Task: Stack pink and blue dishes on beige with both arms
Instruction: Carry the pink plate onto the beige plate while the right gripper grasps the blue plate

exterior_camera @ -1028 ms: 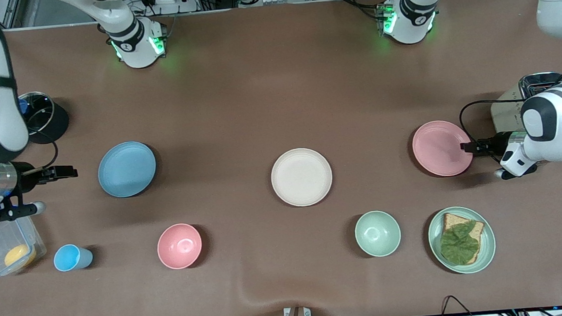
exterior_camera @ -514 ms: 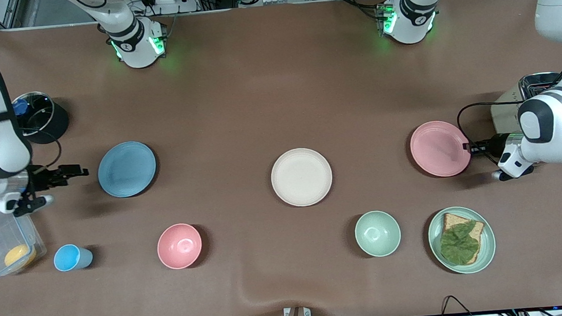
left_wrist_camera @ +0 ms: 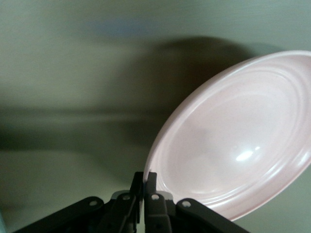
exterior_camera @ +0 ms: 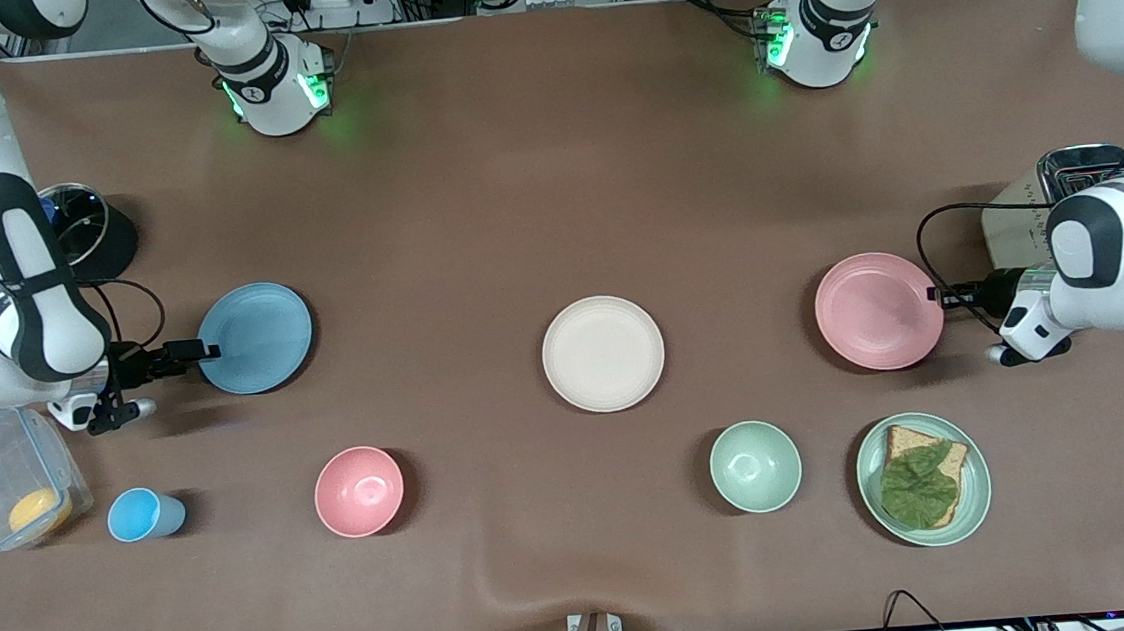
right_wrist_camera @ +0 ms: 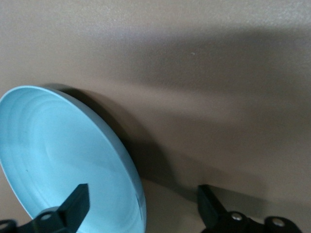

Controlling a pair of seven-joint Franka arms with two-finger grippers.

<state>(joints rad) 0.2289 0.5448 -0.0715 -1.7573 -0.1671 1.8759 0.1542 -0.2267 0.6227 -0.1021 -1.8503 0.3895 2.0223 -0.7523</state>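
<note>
The pale pink plate (exterior_camera: 878, 311) lies toward the left arm's end of the table. My left gripper (exterior_camera: 934, 296) is shut on its rim. In the left wrist view the two fingers pinch the edge of the pink plate (left_wrist_camera: 233, 141) at my left gripper (left_wrist_camera: 145, 175), and a dark shadow lies under the plate. The light blue plate (exterior_camera: 255, 338) rests toward the right arm's end. My right gripper (exterior_camera: 204, 352) is open at its rim. In the right wrist view my right gripper (right_wrist_camera: 143, 191) has one finger over the blue plate (right_wrist_camera: 58, 155) and the other outside it. The beige plate (exterior_camera: 603, 353) sits in the middle, untouched.
Nearer the front camera stand a blue cup (exterior_camera: 141, 514), a deep pink bowl (exterior_camera: 359, 491), a green bowl (exterior_camera: 755, 466) and a green plate with bread and a leaf (exterior_camera: 924, 479). A clear container (exterior_camera: 9, 489), a lidded black pot (exterior_camera: 79, 233) and a toaster (exterior_camera: 1063, 181) stand at the table's ends.
My right gripper has travelled across to the blue plate's rim. The left gripper stays on the pink plate's rim, and that plate has shifted slightly nearer the front camera.
</note>
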